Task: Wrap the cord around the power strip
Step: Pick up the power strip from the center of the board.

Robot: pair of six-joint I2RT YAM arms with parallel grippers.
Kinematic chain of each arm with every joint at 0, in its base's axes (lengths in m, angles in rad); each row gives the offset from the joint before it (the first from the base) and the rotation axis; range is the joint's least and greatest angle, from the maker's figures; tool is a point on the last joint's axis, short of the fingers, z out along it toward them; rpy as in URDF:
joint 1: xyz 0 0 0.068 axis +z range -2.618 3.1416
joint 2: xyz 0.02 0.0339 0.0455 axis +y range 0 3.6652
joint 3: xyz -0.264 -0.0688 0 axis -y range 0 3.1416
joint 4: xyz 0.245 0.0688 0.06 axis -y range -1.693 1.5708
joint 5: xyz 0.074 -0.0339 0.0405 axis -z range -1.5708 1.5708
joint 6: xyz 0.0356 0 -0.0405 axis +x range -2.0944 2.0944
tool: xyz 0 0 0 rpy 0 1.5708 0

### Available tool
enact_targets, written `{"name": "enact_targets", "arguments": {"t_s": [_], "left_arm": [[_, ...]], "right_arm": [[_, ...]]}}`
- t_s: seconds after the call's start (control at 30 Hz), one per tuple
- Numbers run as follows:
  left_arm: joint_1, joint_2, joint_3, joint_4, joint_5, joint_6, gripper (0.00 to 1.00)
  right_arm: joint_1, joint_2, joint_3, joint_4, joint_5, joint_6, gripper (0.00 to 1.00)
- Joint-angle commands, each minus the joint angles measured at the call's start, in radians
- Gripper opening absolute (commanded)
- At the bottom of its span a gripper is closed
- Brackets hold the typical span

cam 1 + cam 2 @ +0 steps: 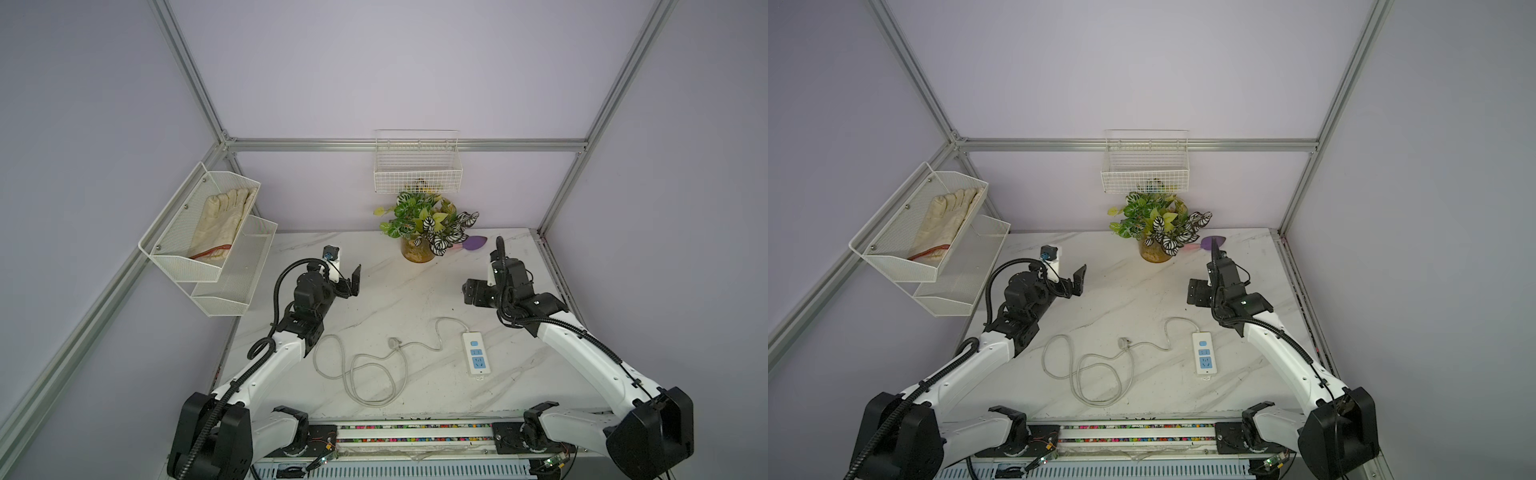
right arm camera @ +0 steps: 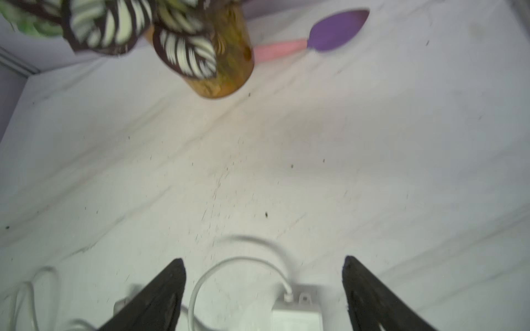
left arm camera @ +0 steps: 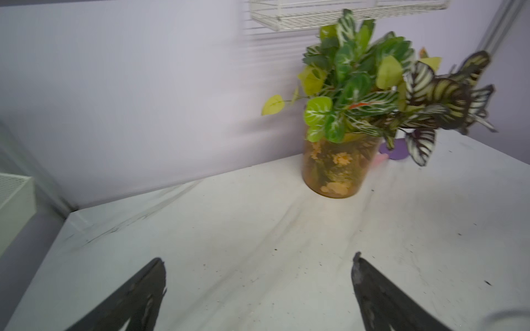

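Presently on the table (image 1: 374, 291): power strip (image 1: 474, 353) lies flat, face up, near the right arm, unwrapped.
Cord (image 2: 238, 258): leaves the strip's far end and sprawls in loose loops; plug (image 1: 393, 343) mid-table.
Right pincer (image 2: 263, 258): jaws apart, empty, poised beyond the strip's cord end.
Left pincer (image 3: 258, 259): spread wide, empty, well apart.
Advice: probably grip the strip by its long edges, leaving room for turns.
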Motion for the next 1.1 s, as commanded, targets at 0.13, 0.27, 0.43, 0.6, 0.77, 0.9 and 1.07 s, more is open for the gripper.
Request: {"name": "enact_targets", "arguments": {"t_s": [0.13, 0.27, 0.43, 0.6, 0.77, 0.9, 1.07], "left_arm": [[-0.092, -0.019, 0.102, -0.125, 0.102, 0.018, 1.00], [-0.125, -0.013, 0.113, -0.139, 0.118, 0.027, 1.00], [-0.155, -0.002, 0.121, -0.139, 0.112, 0.040, 1.00], [-0.168, -0.022, 0.115, -0.147, 0.092, 0.054, 1.00], [-0.173, -0.036, 0.115, -0.167, 0.089, 0.073, 1.00], [-0.174, -0.038, 0.135, -0.195, 0.091, 0.084, 1.00], [-0.180, -0.048, 0.147, -0.221, 0.092, 0.093, 1.00]], "right_arm": [[0.119, -0.109, -0.066, -0.301, 0.072, 0.257, 0.88], [0.163, -0.119, -0.111, -0.380, 0.111, 0.343, 0.88], [0.208, -0.106, -0.187, -0.323, 0.107, 0.388, 0.88], [0.251, -0.066, -0.236, -0.292, 0.132, 0.427, 0.88], [0.270, -0.011, -0.298, -0.237, 0.121, 0.449, 0.88], [0.274, -0.011, -0.352, -0.158, 0.099, 0.446, 0.81], [0.274, 0.015, -0.376, -0.113, 0.078, 0.412, 0.76]]}}
